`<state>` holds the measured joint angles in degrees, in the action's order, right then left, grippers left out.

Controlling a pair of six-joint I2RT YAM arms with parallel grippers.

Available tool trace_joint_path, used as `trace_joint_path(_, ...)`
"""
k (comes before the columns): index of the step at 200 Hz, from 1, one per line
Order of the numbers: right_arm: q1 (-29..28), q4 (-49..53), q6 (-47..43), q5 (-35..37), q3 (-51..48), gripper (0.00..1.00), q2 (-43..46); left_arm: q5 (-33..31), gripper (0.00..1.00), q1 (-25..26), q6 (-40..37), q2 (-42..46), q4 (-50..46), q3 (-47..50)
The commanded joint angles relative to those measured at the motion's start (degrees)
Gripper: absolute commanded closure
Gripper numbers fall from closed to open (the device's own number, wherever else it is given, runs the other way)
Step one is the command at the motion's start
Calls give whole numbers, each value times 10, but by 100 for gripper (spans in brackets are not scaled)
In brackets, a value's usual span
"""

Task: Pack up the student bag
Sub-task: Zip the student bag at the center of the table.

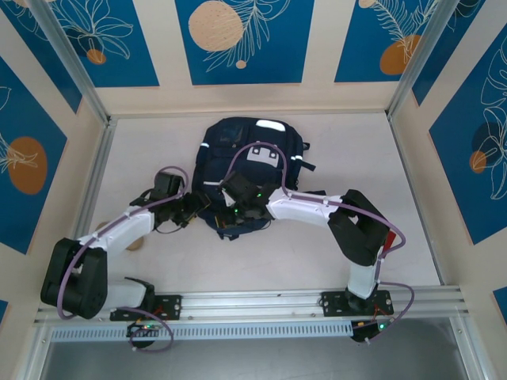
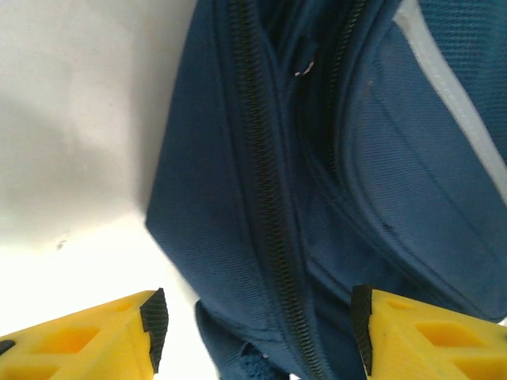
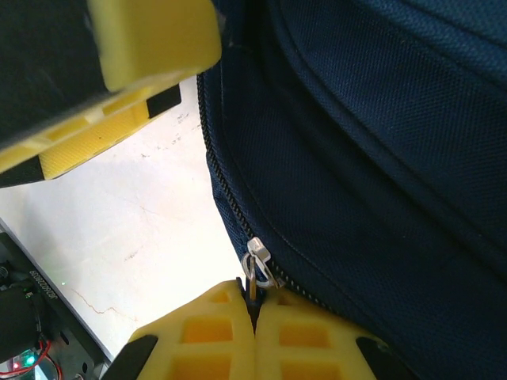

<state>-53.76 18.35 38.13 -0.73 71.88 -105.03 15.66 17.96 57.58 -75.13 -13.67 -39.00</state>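
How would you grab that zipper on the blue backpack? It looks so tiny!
By the small pull tab hanging off the zipper, coming from the student bag's outer edge. It sticks out clear of the fabric, small and thin, so the right gripper pinches it there.

Right hand (image 3: 253, 305) pinched shut, seemingly on zipper pull (image 3: 258, 266), navy student bag (image 3: 380, 158)

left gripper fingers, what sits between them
In the left wrist view, the student bag's zippered edge lies between the open left gripper's fingers.
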Motion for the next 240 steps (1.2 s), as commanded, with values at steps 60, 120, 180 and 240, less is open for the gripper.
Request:
trace_joint_path(60, -11, 5, -4, 6, 8, 100, 8, 24, 58, -4, 25, -48, 45, -6)
trace_joint_path(120, -27, 177, 13, 144, 11, 100, 43, -34, 88, -4, 2, -53, 51, 8)
trace_joint_path(180, 0, 262, 37, 251, -64, 100, 122, -57, 90, -5, -15, -61, 42, 9)
trace_joint_path(240, 34, 210, -2, 213, -87, 100, 141, -70, 79, -5, -23, -15, 1, -2)
